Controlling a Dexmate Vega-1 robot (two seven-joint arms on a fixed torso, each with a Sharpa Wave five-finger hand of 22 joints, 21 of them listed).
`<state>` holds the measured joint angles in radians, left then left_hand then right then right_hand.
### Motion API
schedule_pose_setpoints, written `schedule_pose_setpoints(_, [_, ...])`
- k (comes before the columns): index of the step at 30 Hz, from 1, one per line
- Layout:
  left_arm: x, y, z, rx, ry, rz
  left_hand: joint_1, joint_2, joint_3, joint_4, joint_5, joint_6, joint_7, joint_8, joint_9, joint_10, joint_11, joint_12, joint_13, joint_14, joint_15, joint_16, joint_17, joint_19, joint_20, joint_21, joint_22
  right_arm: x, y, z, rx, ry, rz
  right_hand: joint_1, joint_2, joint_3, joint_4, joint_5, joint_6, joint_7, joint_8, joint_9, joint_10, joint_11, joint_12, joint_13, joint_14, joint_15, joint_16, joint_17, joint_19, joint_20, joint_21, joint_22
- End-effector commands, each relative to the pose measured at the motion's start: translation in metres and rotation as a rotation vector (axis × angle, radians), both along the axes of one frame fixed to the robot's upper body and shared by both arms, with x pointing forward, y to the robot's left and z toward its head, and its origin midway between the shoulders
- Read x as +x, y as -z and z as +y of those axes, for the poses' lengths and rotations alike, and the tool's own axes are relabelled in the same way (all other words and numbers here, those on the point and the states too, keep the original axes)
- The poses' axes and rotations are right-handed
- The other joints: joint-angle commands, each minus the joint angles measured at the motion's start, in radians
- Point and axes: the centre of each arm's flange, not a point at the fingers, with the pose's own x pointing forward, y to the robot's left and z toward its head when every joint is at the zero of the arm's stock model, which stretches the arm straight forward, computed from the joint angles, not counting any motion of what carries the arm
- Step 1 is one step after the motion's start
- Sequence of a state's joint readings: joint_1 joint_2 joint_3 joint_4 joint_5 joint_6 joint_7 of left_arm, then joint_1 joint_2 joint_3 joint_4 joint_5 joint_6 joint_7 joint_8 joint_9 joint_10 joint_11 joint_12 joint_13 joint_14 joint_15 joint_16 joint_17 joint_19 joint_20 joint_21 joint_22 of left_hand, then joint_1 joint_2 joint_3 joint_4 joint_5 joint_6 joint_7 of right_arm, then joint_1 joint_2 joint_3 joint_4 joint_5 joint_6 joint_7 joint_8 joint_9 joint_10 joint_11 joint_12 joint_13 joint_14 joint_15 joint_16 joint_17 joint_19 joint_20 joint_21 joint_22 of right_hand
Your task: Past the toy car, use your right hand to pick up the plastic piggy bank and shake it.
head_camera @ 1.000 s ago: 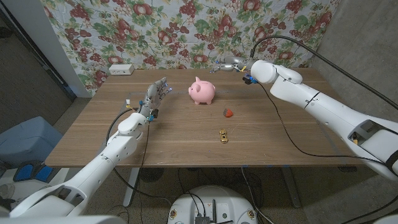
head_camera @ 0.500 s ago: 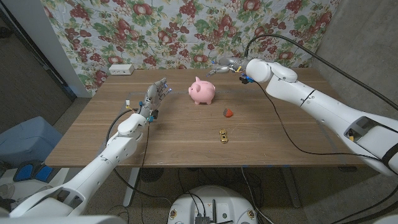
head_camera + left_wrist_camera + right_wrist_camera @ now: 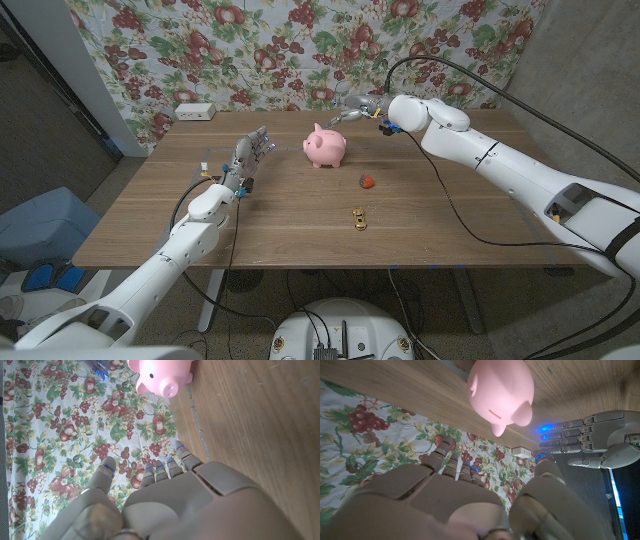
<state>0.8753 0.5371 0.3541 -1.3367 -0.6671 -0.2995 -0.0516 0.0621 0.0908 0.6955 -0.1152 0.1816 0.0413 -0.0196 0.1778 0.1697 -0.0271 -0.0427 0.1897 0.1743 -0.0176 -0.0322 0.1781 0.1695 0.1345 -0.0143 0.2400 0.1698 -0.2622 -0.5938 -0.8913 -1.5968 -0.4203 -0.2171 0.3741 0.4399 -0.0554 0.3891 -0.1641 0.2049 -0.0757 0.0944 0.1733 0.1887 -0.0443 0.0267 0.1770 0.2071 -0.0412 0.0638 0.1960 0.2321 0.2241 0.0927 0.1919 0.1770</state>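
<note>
The pink piggy bank (image 3: 325,147) stands upright on the wooden tabletop (image 3: 300,220), toward the far edge at about 12 o'clock from the table's middle, its coin slot visible on its back in the right wrist view. The right hand (image 3: 358,108) hovers just off the pig's 1 o'clock side, fingers apart and reaching toward it, gripping nothing and not touching it. The left hand (image 3: 248,156) is raised at the pig's 9 o'clock, well apart from it, fingers spread and empty. A small red object (image 3: 367,181) lies at the pig's 4 o'clock, and the yellow toy car (image 3: 358,217) sits nearer the front edge at about 5 o'clock. A white box (image 3: 194,111) rests at the far left corner. No writing or label is legible anywhere.
</note>
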Motion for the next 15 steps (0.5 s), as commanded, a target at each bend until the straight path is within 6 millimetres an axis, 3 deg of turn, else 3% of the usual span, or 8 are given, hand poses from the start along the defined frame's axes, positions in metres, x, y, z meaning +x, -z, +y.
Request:
schedule_pose_setpoints(1, [-0.003, 0.001, 0.003, -0.002, -0.002, 0.001, -0.011, 0.041, 0.002, -0.002, 0.002, 0.009, 0.004, 0.005, 0.004, 0.008, -0.002, 0.005, 0.004, 0.006, -0.024, 0.004, 0.003, 0.013, 0.0, -0.003, 0.005, 0.003, 0.003, 0.014, -0.036, -0.011, -0.019, 0.021, -0.003, -0.007, 0.002, 0.011, -0.012, 0.002, 0.011, 0.002, -0.023, 0.005, 0.004, 0.004, -0.03, 0.004, -0.006, 0.001, -0.047, 0.006, -0.012, 0.002])
schedule_pose_setpoints(7, [-0.003, 0.002, 0.003, -0.005, -0.001, 0.002, -0.011, 0.04, 0.002, -0.002, 0.002, 0.009, 0.005, 0.005, 0.004, 0.009, -0.001, 0.005, 0.004, 0.008, -0.022, 0.004, 0.003, 0.015, 0.002, -0.004, 0.005, 0.007, 0.004, 0.02, -0.062, -0.009, -0.012, 0.031, -0.012, -0.012, 0.002, 0.018, 0.015, 0.018, 0.026, 0.003, -0.023, 0.016, 0.014, 0.006, -0.04, 0.014, -0.002, -0.001, -0.072, 0.017, -0.011, 0.002])
schedule_pose_setpoints(15, [-0.005, 0.004, 0.005, -0.01, -0.005, 0.002, -0.012, 0.04, 0.002, -0.002, 0.002, 0.01, 0.006, 0.004, 0.004, 0.014, -0.005, 0.006, 0.004, 0.014, -0.021, 0.005, 0.003, 0.021, 0.005, -0.006, 0.005, 0.013, 0.005, 0.029, -0.108, 0.005, -0.006, 0.043, -0.039, -0.025, -0.002, 0.027, 0.009, 0.018, 0.027, 0.006, -0.039, 0.018, 0.014, 0.008, -0.039, 0.013, 0.005, -0.001, -0.069, 0.019, -0.003, 0.002])
